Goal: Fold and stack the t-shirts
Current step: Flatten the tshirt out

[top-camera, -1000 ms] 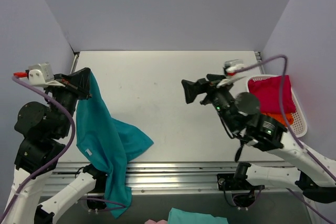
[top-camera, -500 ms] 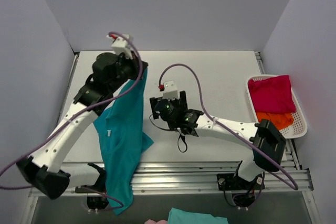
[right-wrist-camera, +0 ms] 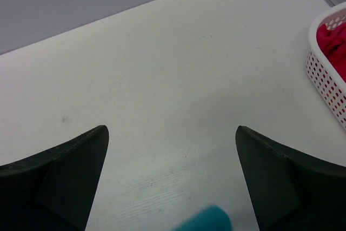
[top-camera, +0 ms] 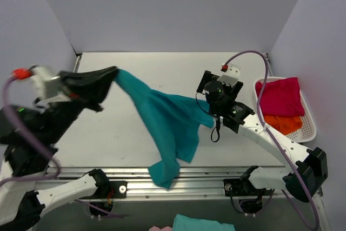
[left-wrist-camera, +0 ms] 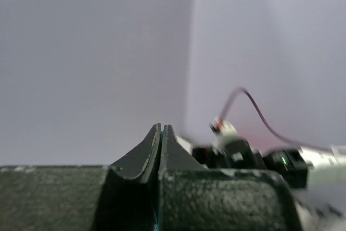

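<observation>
My left gripper (top-camera: 112, 73) is raised at the left and is shut on one end of the teal-blue t-shirt (top-camera: 170, 123). The shirt stretches down and right across the table, and its lower end hangs over the front rail. In the left wrist view the jaws (left-wrist-camera: 161, 128) are pressed together on a thin teal sliver (left-wrist-camera: 156, 226). My right gripper (top-camera: 216, 82) hovers at centre-right, open wide, beside the shirt's right edge. Its wrist view shows nothing between the fingers (right-wrist-camera: 172, 128), only a blurred teal tip (right-wrist-camera: 208, 220) at the bottom. The crimson-pink t-shirt (top-camera: 280, 96) and the orange t-shirt (top-camera: 284, 123) lie in the basket.
The white slatted basket (top-camera: 309, 117) stands at the table's right edge, also seen in the right wrist view as basket (right-wrist-camera: 324, 74). Below the front rail lie another teal cloth (top-camera: 203, 224) and a pink scrap (top-camera: 157, 229). Grey walls close in the back and sides.
My left arm swung from the back centre out to the left and up, dragging the teal shirt across the table. My right arm pulled back to the right, still open.
</observation>
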`<state>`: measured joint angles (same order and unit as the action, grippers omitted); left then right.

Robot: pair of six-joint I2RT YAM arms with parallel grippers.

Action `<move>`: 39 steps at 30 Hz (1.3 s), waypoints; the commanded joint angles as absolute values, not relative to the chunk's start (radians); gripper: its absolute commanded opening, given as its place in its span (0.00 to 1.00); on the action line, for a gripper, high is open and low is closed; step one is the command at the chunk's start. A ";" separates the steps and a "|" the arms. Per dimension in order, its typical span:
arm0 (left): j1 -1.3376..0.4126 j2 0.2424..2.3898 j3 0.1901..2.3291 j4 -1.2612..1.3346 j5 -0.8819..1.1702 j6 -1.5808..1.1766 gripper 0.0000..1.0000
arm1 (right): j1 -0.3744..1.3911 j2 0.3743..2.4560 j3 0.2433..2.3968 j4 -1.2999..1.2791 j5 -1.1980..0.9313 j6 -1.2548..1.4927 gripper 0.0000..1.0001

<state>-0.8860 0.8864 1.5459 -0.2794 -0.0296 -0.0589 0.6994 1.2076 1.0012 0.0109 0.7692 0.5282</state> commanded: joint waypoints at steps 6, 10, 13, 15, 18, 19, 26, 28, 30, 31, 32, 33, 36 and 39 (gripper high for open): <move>-0.787 1.067 1.465 -0.086 -0.700 0.252 0.02 | 0.689 1.336 1.014 -0.009 0.747 0.551 1.00; -0.430 1.280 1.488 -0.147 -0.412 0.016 0.02 | 0.687 1.353 1.016 -0.012 0.750 0.551 1.00; -0.315 1.501 1.506 -0.124 -0.342 -0.086 0.02 | 0.687 1.342 1.002 -0.021 0.768 0.548 1.00; -0.279 1.707 1.604 -0.165 -0.331 -0.110 0.02 | 0.681 1.336 0.997 -0.025 0.784 0.543 1.00; -0.238 1.943 1.767 -0.293 -0.330 -0.155 0.02 | 0.672 1.332 0.994 -0.031 0.785 0.538 1.00; -0.233 1.995 1.781 -0.307 -0.322 -0.179 0.02 | 0.669 1.330 0.991 -0.029 0.784 0.537 1.00; -0.181 2.051 1.785 -0.227 -0.242 -0.209 0.12 | 0.657 1.322 0.969 0.003 0.733 0.529 1.00; -0.164 2.119 1.899 -0.276 -0.226 -0.218 0.12 | 0.657 1.335 0.973 0.022 0.719 0.528 1.00; -0.147 2.175 1.992 -0.320 -0.196 -0.225 0.08 | 0.658 1.347 0.982 0.015 0.712 0.531 1.00; -0.144 2.228 2.082 -0.369 -0.192 -0.235 0.06 | 0.658 1.347 0.982 0.014 0.704 0.532 1.00; -0.143 2.253 2.123 -0.389 -0.189 -0.239 0.03 | 0.660 1.344 0.974 0.015 0.692 0.538 1.00; -0.141 2.288 2.153 -0.412 -0.187 -0.244 0.02 | 0.666 1.332 0.970 0.017 0.645 0.545 1.00; -0.141 2.321 2.204 -0.414 -0.176 -0.255 0.02 | 0.699 1.290 0.951 0.025 0.566 0.575 1.00; -0.141 2.342 2.194 -0.393 -0.161 -0.261 0.02 | 0.804 1.269 0.946 0.005 0.557 0.620 1.00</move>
<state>-0.1413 2.3047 2.1708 -0.3588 -0.1974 -0.2371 0.7254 1.3254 0.9531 0.0021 0.6018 0.5655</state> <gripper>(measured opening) 0.039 0.995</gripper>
